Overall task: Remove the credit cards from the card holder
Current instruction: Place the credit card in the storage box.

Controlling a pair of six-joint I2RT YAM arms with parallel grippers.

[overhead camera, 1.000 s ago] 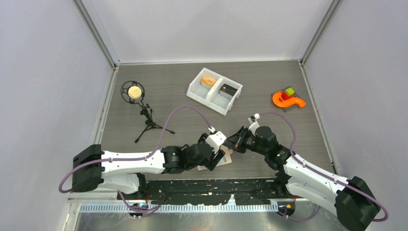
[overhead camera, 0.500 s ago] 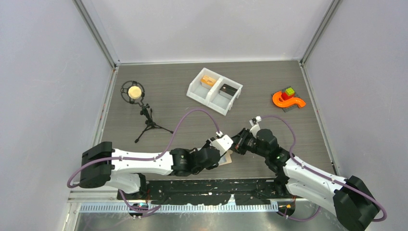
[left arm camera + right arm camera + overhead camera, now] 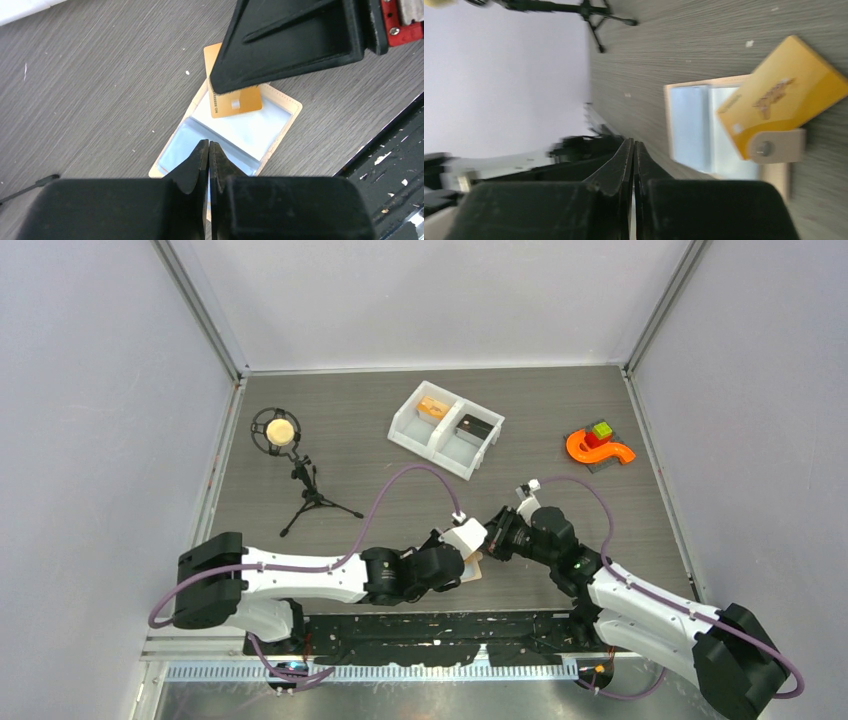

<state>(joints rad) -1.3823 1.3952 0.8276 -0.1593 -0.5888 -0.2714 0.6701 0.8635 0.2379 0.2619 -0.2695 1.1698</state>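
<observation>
Both clenched empty: left gripper [image 3: 208, 150] over open card holder [image 3: 252, 135], right gripper [image 3: 633, 146] above orange card [image 3: 247, 100] sticking out holder's 12 o'clock edge in left wrist view.

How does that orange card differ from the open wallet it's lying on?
Colour: the orange card is orange-gold; the wallet is beige-edged with pale blue lining. Size: the card is clearly smaller than the opened wallet. Pose: the wallet lies spread flat on the table; the card sits askew at one end, jutting past its edge. Both are thin, flat rectangles.
</observation>
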